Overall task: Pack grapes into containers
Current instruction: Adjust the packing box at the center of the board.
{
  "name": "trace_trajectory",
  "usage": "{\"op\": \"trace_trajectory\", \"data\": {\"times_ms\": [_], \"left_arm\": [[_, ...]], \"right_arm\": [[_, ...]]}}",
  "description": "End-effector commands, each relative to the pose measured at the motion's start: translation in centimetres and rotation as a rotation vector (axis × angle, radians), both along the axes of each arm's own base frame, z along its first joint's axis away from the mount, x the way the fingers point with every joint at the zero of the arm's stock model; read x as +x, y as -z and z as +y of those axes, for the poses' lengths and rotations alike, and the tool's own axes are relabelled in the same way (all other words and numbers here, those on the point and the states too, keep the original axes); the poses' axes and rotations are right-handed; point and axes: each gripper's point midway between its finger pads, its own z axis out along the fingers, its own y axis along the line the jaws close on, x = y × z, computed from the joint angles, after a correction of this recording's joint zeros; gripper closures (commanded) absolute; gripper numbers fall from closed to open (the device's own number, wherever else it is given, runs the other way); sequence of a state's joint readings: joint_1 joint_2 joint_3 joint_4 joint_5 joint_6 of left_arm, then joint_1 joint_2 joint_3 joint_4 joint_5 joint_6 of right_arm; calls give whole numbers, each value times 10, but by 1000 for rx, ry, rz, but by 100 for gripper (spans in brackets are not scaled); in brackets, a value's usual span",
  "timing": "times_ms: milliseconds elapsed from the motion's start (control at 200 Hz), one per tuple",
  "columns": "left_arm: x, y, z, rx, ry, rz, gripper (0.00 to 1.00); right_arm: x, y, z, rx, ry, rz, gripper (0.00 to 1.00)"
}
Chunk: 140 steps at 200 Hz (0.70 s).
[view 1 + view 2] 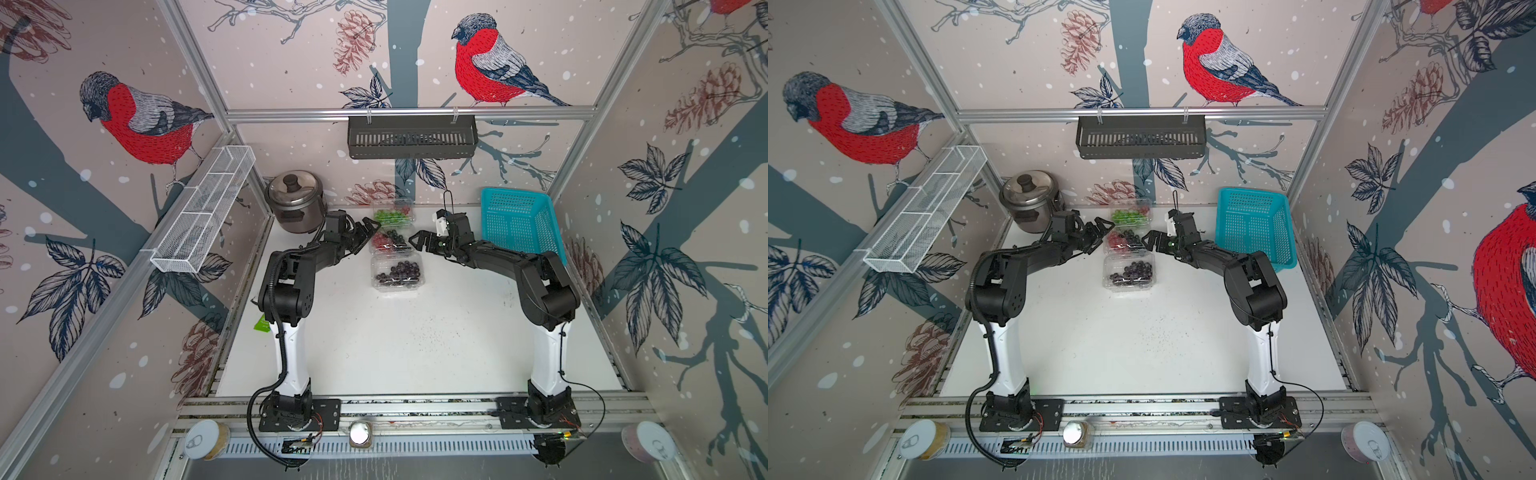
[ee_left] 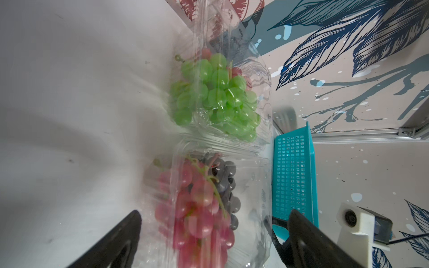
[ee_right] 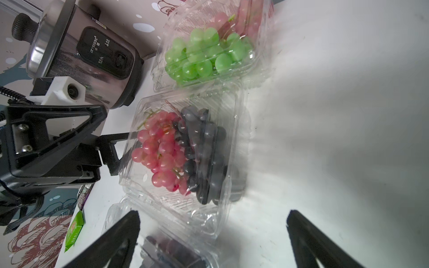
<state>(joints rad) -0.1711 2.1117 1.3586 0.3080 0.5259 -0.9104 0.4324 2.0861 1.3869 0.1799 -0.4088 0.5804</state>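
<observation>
Left end effector (image 1: 366, 233): jaws wide, empty, just beside middle clamshell (image 1: 388, 242).
Right end effector (image 1: 417, 242): jaws wide, empty, just beside its opposite wall.
Red and dark grapes (image 3: 162, 150) lie inside it. Green-grape clamshell (image 1: 392, 216) close behind, dark-grape clamshell (image 1: 398, 273) close in front.
Risks: fingertip catches thin wall and shoves whole row; arms meet head-on above it. Lids latched? Cannot tell.
Rice cooker (image 1: 295, 203) and turquoise basket (image 1: 519, 220) hem outer flanks. Open bench (image 1: 395, 345) lies in front.
</observation>
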Motion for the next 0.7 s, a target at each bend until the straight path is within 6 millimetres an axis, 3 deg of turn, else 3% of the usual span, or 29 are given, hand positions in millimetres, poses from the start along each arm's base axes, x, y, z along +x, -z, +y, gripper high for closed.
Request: {"op": "trace_trajectory", "data": {"times_ms": [0, 445, 695], "left_arm": [[4, -8, -13, -26, 37, -17, 3], [2, 10, -18, -6, 45, 28, 3], [4, 6, -11, -7, 32, 22, 3]], "right_arm": [[2, -4, 7, 34, -19, -5, 0], [6, 2, 13, 72, -35, 15, 0], [5, -1, 22, 95, -53, 17, 0]]}}
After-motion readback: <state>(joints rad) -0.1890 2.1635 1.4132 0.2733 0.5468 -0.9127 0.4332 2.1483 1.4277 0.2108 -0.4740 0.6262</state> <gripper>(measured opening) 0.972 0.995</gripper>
